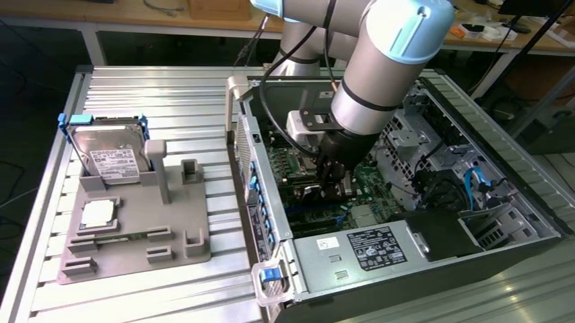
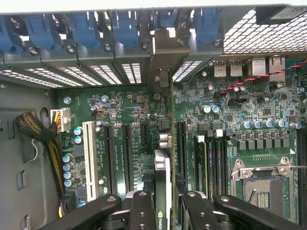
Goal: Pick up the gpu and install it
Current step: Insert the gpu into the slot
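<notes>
The gpu (image 2: 163, 165) is seen edge-on, a thin card standing upright over the green motherboard (image 2: 120, 110). Its silver bracket (image 2: 165, 52) reaches the case's rear slot openings. My gripper (image 2: 164, 211) is shut on the card, with a black finger (image 2: 143, 208) on one side and another on the opposite side. The card's lower edge sits along a black expansion slot between other slots (image 2: 127, 153); I cannot tell whether it is seated. In the exterior view my gripper (image 1: 330, 183) is deep inside the open computer case (image 1: 269, 222).
Blue slot latches (image 2: 86, 24) line the case's rear wall. A CPU socket (image 2: 261, 187) and a cable bundle (image 2: 36, 129) flank the slots. On the exterior view's left, a grey fixture (image 1: 134, 235) holds a hard drive (image 1: 108, 155) and a square chip (image 1: 97, 214).
</notes>
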`<action>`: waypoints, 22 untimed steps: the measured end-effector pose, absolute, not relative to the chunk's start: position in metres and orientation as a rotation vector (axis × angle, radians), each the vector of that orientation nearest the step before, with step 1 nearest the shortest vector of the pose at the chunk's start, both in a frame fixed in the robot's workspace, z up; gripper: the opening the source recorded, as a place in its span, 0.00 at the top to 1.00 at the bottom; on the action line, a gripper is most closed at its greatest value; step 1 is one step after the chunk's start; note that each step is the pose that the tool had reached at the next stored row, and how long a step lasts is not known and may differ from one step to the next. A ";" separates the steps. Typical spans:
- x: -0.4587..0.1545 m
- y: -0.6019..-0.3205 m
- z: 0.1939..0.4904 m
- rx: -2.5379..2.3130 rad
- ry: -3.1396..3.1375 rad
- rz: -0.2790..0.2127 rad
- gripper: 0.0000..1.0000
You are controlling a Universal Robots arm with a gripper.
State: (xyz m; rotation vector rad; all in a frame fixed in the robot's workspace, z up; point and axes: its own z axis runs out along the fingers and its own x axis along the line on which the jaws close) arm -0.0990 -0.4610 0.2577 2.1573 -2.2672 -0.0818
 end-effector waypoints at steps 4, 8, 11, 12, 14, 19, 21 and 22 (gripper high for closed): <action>-0.098 -0.461 0.258 2.157 -2.267 -0.082 0.73; -0.096 -0.461 0.258 2.157 -2.267 -0.082 0.73; -0.096 -0.461 0.258 2.158 -2.268 -0.083 0.73; -0.095 -0.461 0.258 2.158 -2.268 -0.083 0.73; -0.094 -0.461 0.258 2.158 -2.268 -0.083 0.73; -0.091 -0.461 0.258 2.161 -2.265 -0.084 0.73; -0.089 -0.461 0.258 2.163 -2.262 -0.085 0.73; -0.087 -0.461 0.258 2.164 -2.263 -0.087 0.73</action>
